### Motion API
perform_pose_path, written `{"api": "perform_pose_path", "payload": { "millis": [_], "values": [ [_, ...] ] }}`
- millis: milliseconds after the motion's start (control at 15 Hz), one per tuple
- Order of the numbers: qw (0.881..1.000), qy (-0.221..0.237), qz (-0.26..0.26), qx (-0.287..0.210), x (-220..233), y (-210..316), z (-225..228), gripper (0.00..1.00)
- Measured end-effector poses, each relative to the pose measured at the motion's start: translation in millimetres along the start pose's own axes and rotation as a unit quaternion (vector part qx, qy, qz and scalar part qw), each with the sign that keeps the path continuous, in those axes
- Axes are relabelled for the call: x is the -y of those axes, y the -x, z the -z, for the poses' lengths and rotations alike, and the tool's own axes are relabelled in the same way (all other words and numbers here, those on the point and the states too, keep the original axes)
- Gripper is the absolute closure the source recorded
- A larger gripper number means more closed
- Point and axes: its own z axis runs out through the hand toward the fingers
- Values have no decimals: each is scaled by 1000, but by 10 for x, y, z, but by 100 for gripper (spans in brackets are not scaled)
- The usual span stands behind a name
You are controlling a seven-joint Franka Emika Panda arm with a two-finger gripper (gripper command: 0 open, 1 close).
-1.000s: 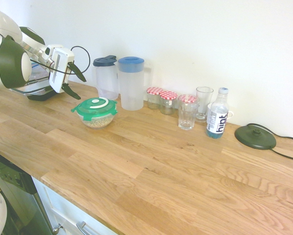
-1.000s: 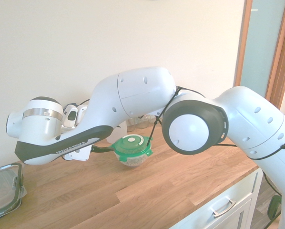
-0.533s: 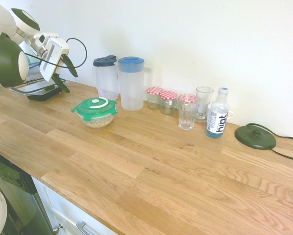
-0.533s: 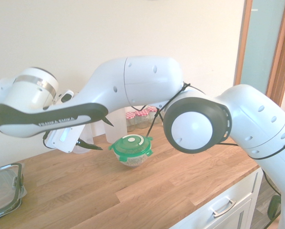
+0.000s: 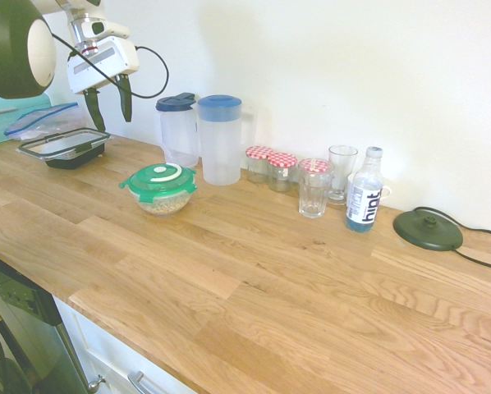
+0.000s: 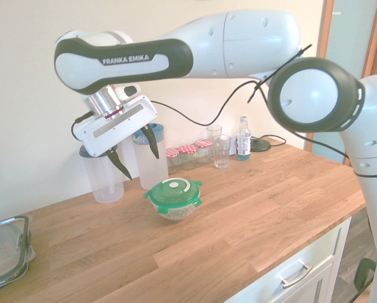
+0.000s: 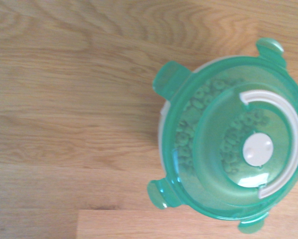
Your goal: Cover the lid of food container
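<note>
In the first exterior view we read the scene from the left. The end effector [image 5: 108,95] hangs high above the worktop [image 5: 254,271], fingers spread apart and pointing mostly downward, with nothing between them. Below and beside it lies a rectangular black-rimmed clear container [image 5: 63,148]. Further right sits the food container [image 5: 163,201], a small clear round bowl with grainy brownish contents, and the lid [image 5: 160,181] rests on top of it. Two pitchers [image 5: 203,138] stand just behind it, with jars, glasses and a water bottle [image 5: 364,190] further along the wall

We judge the following risks:
- The lid may only be resting, not clipped. In the wrist view the four tabs [image 7: 170,85] project outward from the rim; we cannot tell whether any is latched. A lift or tilt of the bowl could then spill the contents
- If we press down off centre, the light bowl could tip or slide on the smooth wood
- A descent toward the lid brings the spread fingers near the pitchers; a sideways error could knock one over

Appearance of the task object: the lid is translucent green, with a partial white ring [image 7: 288,134] and a white central knob [image 7: 257,151]; ring-shaped cereal shows through it. It appears centred on the bowl and level
</note>
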Motion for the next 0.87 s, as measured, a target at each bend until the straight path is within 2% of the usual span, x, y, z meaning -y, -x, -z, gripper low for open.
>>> {"api": "perform_pose_path", "payload": {
  "millis": [200, 333, 667, 867],
  "values": [
    [995, -86, 17, 52, -297, -292, 59, 0],
    [990, -123, 18, 73, -575, -546, 7, 0],
    [993, -108, -30, 37, -1534, -1074, -291, 0],
    [991, -110, -65, 32, -2160, -1245, -531, 0]
  ]
}}
